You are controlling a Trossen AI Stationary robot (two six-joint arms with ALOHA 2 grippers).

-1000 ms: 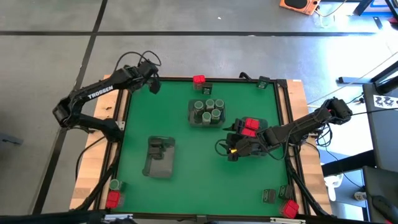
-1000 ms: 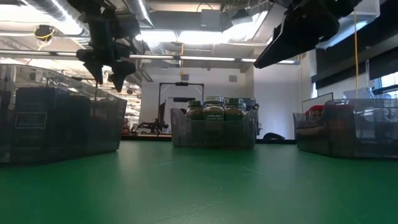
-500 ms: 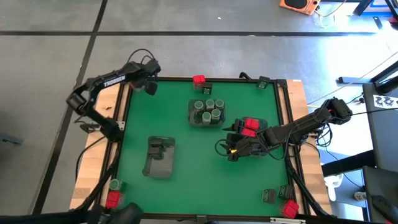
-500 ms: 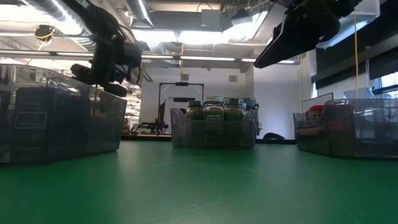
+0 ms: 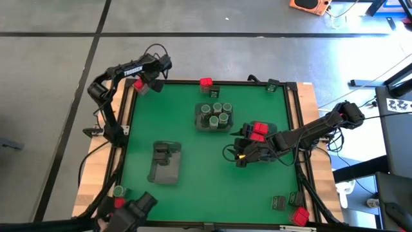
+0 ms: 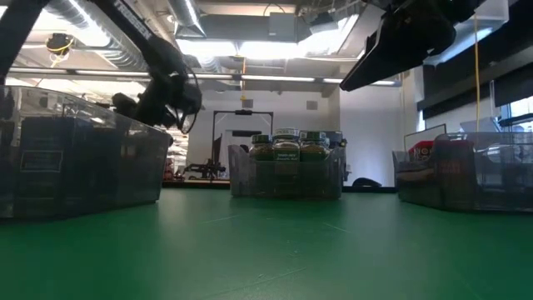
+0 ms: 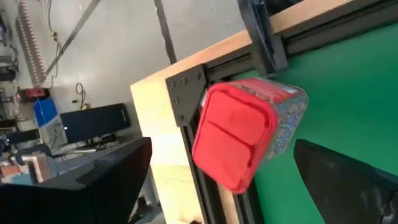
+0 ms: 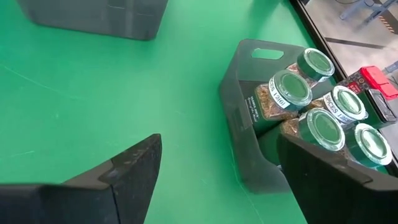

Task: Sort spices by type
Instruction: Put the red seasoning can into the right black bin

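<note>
A red box (image 7: 239,137) stands at the table's far-left corner (image 5: 138,84), beside the black frame. My left gripper (image 7: 222,144) is open and hovers there (image 5: 144,81), one finger on either side of the box, touching nothing. My right gripper (image 8: 219,140) is open and empty, hovering by the tray of red boxes (image 5: 258,131) right of centre (image 5: 242,154). Round green jars (image 8: 298,102) stand in the middle tray (image 5: 214,117). Dark tins lie in the near-left tray (image 5: 166,162).
Loose spices sit at the edges: a red box (image 5: 205,82) and a dark tin (image 5: 214,92) at the far edge, a tin (image 5: 273,84) far right, a jar (image 5: 119,191) and a red box (image 5: 116,206) near left, two tins (image 5: 279,202) and a red box (image 5: 300,216) near right. A dark shape (image 5: 138,206) reaches in at the near edge.
My left arm has swung toward the table's far-left corner and come down; the red box there now shows beside its gripper. A dark shape has come in over the near edge by the near-left corner. My right arm has kept still.
</note>
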